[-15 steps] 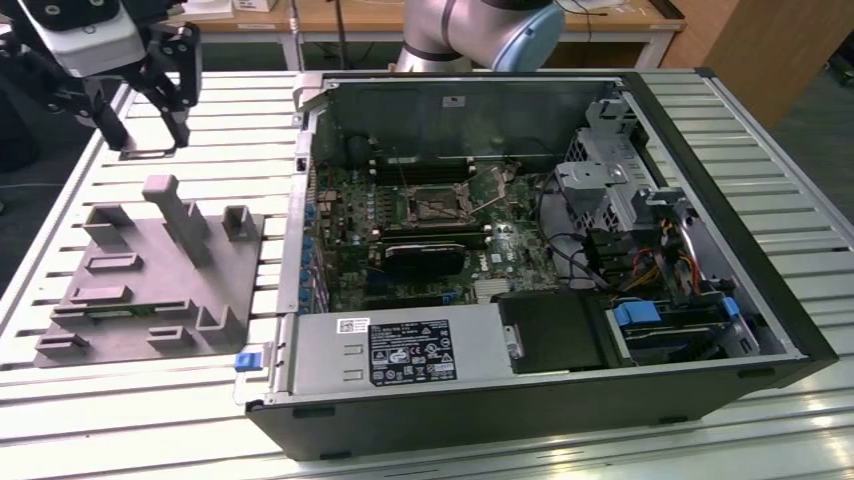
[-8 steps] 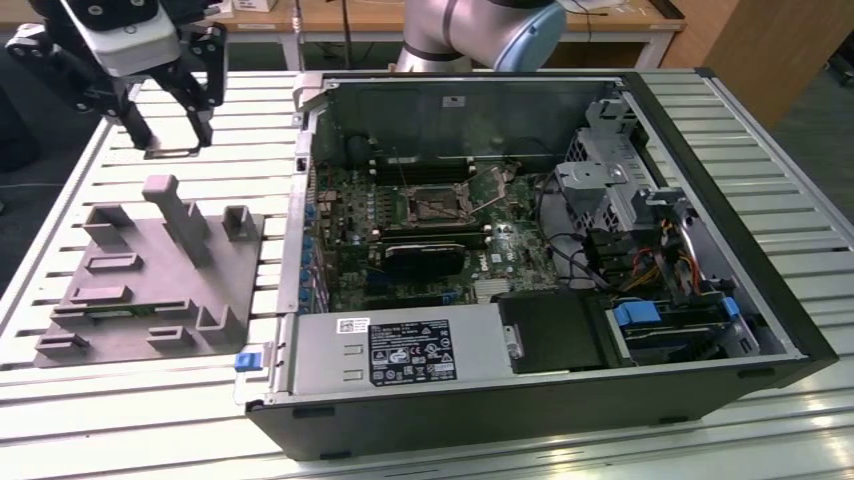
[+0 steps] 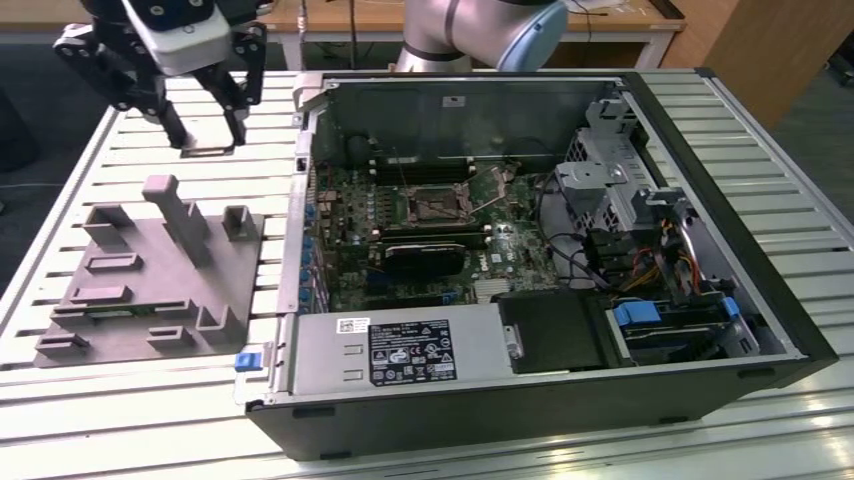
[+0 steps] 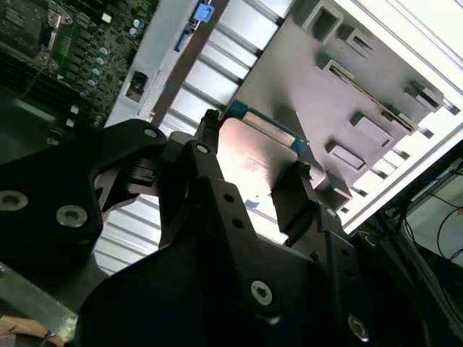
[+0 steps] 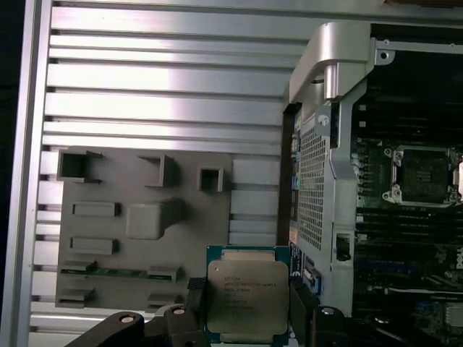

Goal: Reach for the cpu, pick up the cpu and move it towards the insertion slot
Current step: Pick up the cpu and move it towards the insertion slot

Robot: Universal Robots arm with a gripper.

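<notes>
My gripper (image 3: pixel 207 140) hangs above the slatted table at the exterior view's far left, shut on the cpu (image 3: pixel 210 151), which shows there as a thin flat plate seen edge-on. In the first wrist view the cpu (image 5: pixel 246 293) is a silvery square with a green rim, clamped between two black fingers (image 5: pixel 195 303). In the second wrist view the cpu (image 4: pixel 253 159) sits between the fingers (image 4: pixel 296 195). The insertion slot (image 3: pixel 434 207) is a dark square socket with a metal frame on the green board inside the open case, and the slot (image 5: pixel 423 177) lies well to the side of the held chip.
A grey plastic fixture (image 3: pixel 147 280) with upright pegs lies on the table below the gripper. The open computer case (image 3: pixel 747 250) has a raised metal wall (image 3: pixel 304 200) between gripper and board. Memory slots flank the socket, and cables and drive bays lie well off to the right.
</notes>
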